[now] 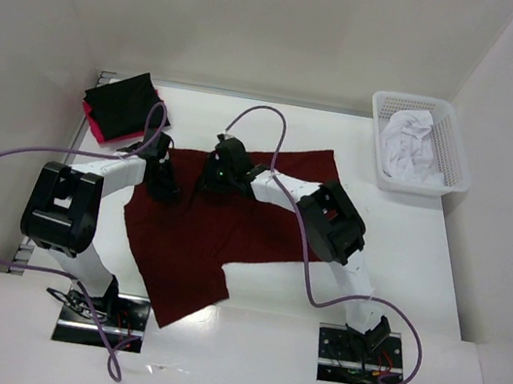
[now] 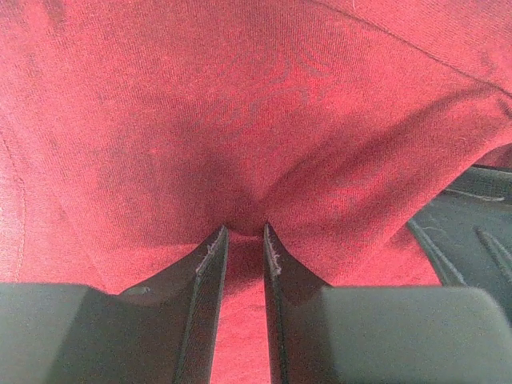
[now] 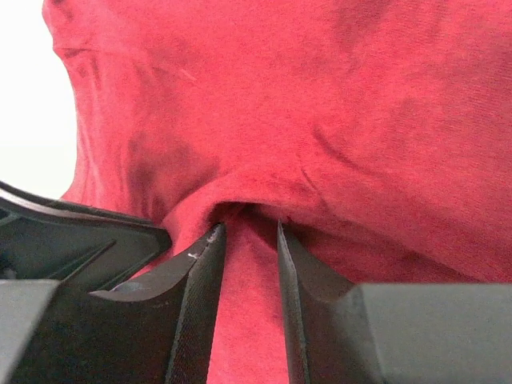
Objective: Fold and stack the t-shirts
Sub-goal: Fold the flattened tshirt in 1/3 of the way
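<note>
At the maroon shirt (image 1: 199, 242).
My left end effector (image 2: 246, 230) pinches it; right end effector (image 3: 250, 228) narrow around a fold, grip unclear.

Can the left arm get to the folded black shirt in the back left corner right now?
Likely yes: the folded black shirt lies just beyond the left gripper, nothing between them. But that gripper is pinching the maroon t-shirt and must release it first.
</note>
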Controlling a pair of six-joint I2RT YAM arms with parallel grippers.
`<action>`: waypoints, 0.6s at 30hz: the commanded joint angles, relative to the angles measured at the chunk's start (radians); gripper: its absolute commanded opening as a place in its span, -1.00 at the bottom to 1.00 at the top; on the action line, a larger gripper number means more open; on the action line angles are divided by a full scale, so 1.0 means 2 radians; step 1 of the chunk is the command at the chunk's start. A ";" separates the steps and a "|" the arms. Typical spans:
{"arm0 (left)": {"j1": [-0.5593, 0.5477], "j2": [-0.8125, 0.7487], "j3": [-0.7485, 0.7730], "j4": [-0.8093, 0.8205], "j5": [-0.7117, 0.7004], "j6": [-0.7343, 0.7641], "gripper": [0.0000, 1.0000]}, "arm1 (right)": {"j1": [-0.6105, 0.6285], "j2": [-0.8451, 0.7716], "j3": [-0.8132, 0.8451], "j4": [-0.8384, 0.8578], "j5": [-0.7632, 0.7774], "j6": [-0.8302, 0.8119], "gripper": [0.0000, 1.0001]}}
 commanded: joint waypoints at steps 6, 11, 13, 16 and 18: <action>-0.002 0.027 -0.001 0.001 -0.017 -0.004 -0.35 | 0.018 -0.008 0.027 0.019 -0.021 0.005 -0.21; -0.002 0.027 -0.001 0.001 -0.012 -0.004 -0.35 | 0.028 0.002 0.035 0.019 -0.026 0.011 -0.21; -0.002 0.028 -0.001 0.001 -0.012 -0.004 -0.35 | 0.029 0.002 0.035 0.019 -0.026 0.015 -0.21; -0.002 0.032 -0.001 0.001 -0.012 -0.004 -0.35 | 0.037 0.008 0.041 0.019 -0.026 0.020 -0.21; -0.002 0.032 -0.001 0.001 -0.012 -0.004 -0.35 | 0.038 0.014 0.053 0.015 -0.026 0.020 -0.19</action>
